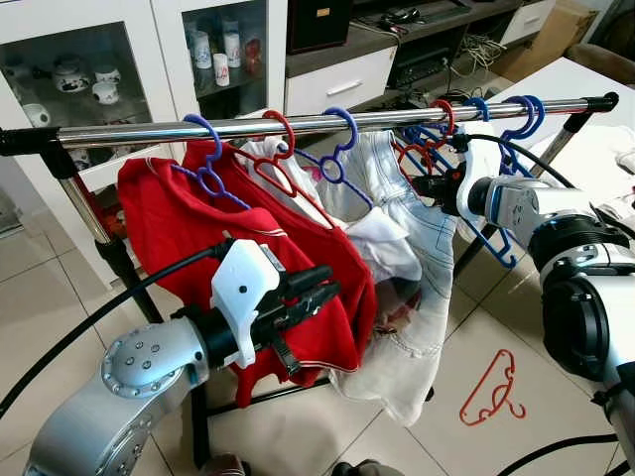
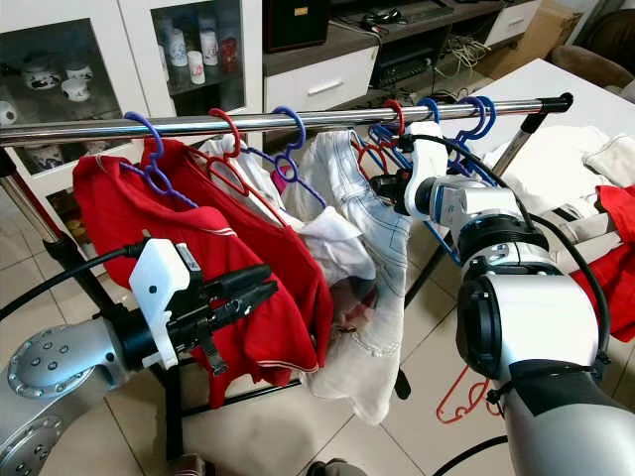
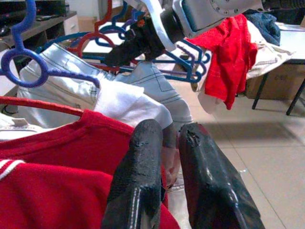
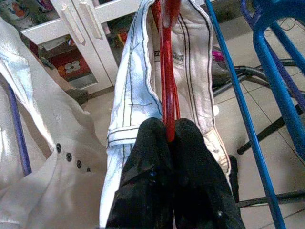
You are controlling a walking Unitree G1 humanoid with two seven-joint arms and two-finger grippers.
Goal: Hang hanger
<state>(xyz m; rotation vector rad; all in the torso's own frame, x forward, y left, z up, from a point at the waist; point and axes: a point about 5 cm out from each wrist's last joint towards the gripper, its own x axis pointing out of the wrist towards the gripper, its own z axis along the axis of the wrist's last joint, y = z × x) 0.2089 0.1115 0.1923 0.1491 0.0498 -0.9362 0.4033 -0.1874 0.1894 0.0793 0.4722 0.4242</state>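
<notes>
A red hanger [image 4: 167,71] carrying pale white jeans [image 1: 422,248] has its hook over the silver rail [image 1: 149,130] of a clothes rack. My right gripper [image 1: 421,184] is shut on this hanger's lower part just below the rail, the red wire pinched between the black fingertips [image 4: 152,138]. My left gripper [image 1: 333,282] is lower and further left, in front of a red shirt [image 1: 179,218] that hangs on a blue hanger [image 1: 206,159]. Its fingers [image 3: 143,162] are close together with nothing between them.
More blue hangers [image 1: 518,115] crowd the rail's right end. Another red shirt hangs on a red hanger [image 1: 281,149] mid-rail. A spare red hanger [image 1: 491,389] lies on the tiled floor. Glass-door cabinets [image 1: 89,59] stand behind; a table with clothes [image 2: 605,188] is on the right.
</notes>
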